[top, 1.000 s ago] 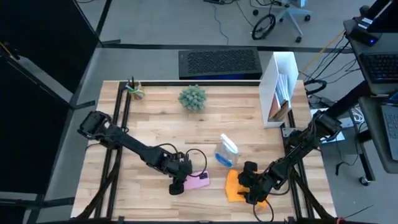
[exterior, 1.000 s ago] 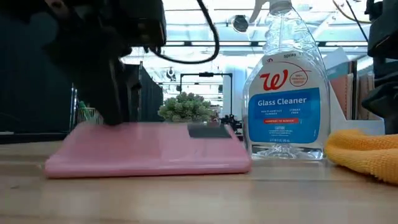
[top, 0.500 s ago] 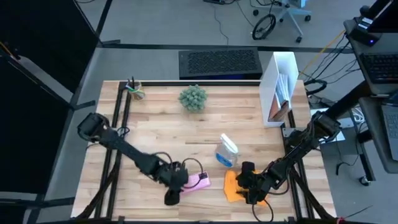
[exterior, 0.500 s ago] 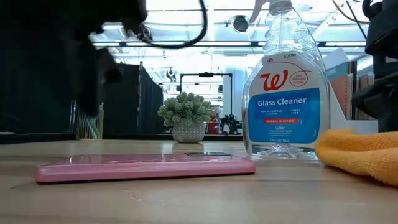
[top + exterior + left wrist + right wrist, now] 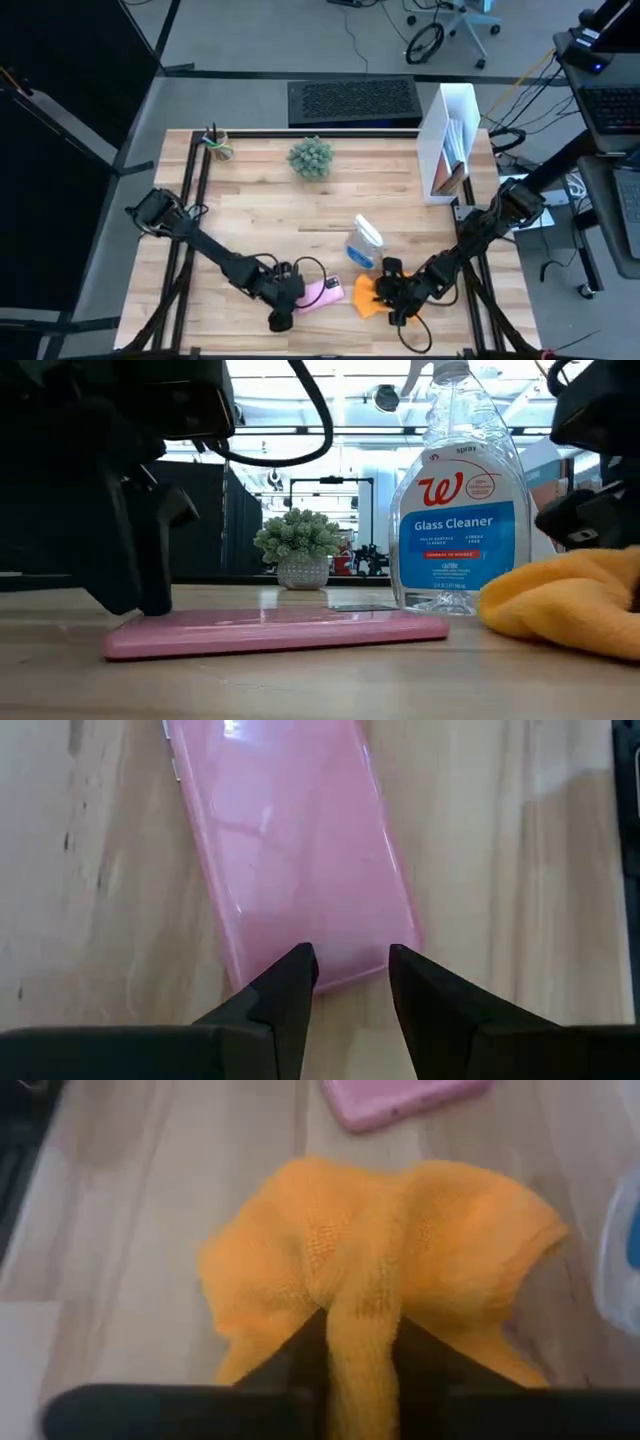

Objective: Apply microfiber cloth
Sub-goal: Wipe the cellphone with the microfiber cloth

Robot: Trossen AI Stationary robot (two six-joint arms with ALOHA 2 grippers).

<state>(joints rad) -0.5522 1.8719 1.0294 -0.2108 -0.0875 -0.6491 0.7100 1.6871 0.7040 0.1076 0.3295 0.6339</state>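
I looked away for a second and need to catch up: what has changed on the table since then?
The right end effector, shut on the orange cloth, has dragged it left toward the pink phone. The left end effector has pulled back to the phone's near end, fingers slightly open over it. The spray bottle and plant stayed put.

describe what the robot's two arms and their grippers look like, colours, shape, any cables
Both arms are dark, near-black, built of slim jointed segments rising from bulkier bases at the table's side edges. Loose black cables loop beside the left arm's wrist. The left gripper has two black, wedge-shaped fingers tapering to blunt tips. The right gripper has the same dark fingers. No markings show on either.
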